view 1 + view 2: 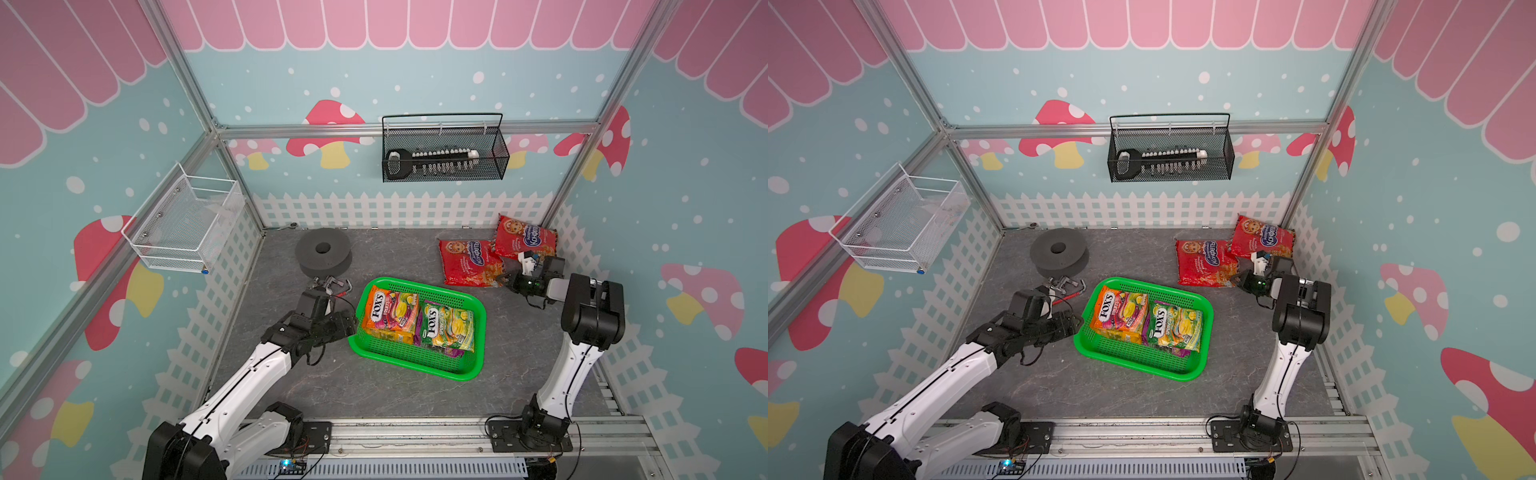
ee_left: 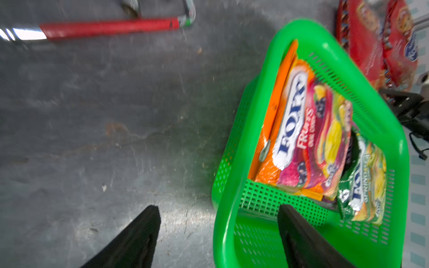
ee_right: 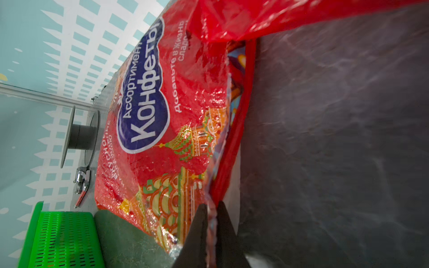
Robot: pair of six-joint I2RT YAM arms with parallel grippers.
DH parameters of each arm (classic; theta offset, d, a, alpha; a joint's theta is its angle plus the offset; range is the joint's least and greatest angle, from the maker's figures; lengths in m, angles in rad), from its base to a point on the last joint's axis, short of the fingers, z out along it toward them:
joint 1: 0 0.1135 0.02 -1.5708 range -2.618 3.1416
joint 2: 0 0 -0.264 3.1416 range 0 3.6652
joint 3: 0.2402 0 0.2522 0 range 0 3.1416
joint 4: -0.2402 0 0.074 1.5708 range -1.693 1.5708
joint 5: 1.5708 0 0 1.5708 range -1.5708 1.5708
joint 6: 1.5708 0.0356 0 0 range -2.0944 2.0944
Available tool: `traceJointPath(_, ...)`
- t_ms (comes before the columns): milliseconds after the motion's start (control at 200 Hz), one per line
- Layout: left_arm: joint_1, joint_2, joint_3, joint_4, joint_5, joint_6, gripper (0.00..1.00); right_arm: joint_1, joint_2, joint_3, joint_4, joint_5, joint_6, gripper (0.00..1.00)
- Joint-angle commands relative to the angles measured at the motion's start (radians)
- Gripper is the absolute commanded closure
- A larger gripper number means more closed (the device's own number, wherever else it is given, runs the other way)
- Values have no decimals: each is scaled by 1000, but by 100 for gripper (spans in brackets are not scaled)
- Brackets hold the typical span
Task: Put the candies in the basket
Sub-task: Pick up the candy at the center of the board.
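The green basket (image 1: 415,365) lies mid-floor with an orange Fox's bag (image 1: 388,316) and a green Fox's bag (image 1: 446,326) inside; a purple pack (image 1: 455,352) peeks from beneath them. Two red candy bags lie at the back right, the nearer one (image 1: 469,262) and the farther one (image 1: 525,237). My right gripper (image 3: 211,206) is shut on the crimped edge of the nearer red bag (image 3: 162,116). My left gripper (image 2: 219,208) is open and holds nothing. It hovers by the basket's left rim (image 2: 222,232).
A grey foam spool (image 1: 323,253) and a metal tool with a red handle (image 2: 109,26) lie behind the left gripper. A black wire basket (image 1: 444,153) hangs on the back wall. A white mesh basket (image 1: 187,226) hangs on the left wall.
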Motion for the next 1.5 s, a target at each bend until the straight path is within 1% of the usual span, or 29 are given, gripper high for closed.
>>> traceJointPath(0,33,27,71,-15,-69,83,16,75,-78,-14,-60,-32,-21,90)
traceJointPath(75,55,51,94,-2,-90,90,15,128,-107,-16,-73,-37,-16,90)
traceJointPath(215,85,95,122,36,-88,94,15,225,-140,29,-148,-11,-26,91)
traceJointPath(335,86,121,134,68,-54,94,15,289,-178,54,-160,11,-2,91)
traceJointPath(360,86,125,136,75,-44,95,15,301,-214,60,-160,16,7,91)
traceJointPath(485,86,145,139,112,-7,101,15,353,-262,95,-152,36,51,91)
traceJointPath(595,86,167,144,149,32,101,15,387,-299,131,-108,50,120,94)
traceJointPath(680,85,189,145,186,68,84,15,402,-321,144,-37,49,173,95)
traceJointPath(740,81,203,139,225,104,77,15,411,-331,156,3,58,210,99)
traceJointPath(870,63,222,121,301,93,51,15,449,-338,215,38,65,262,100)
traceJointPath(950,61,238,118,326,95,33,15,482,-360,229,74,101,295,100)
traceJointPath(1070,61,276,134,333,115,42,15,533,-407,230,135,174,310,100)
traceJointPath(1181,60,293,154,334,127,45,16,564,-436,247,149,228,300,100)
traceJointPath(1351,58,298,163,346,117,45,15,595,-440,347,72,236,275,100)
traceJointPath(1496,60,309,167,347,111,22,15,651,-466,372,96,267,284,100)
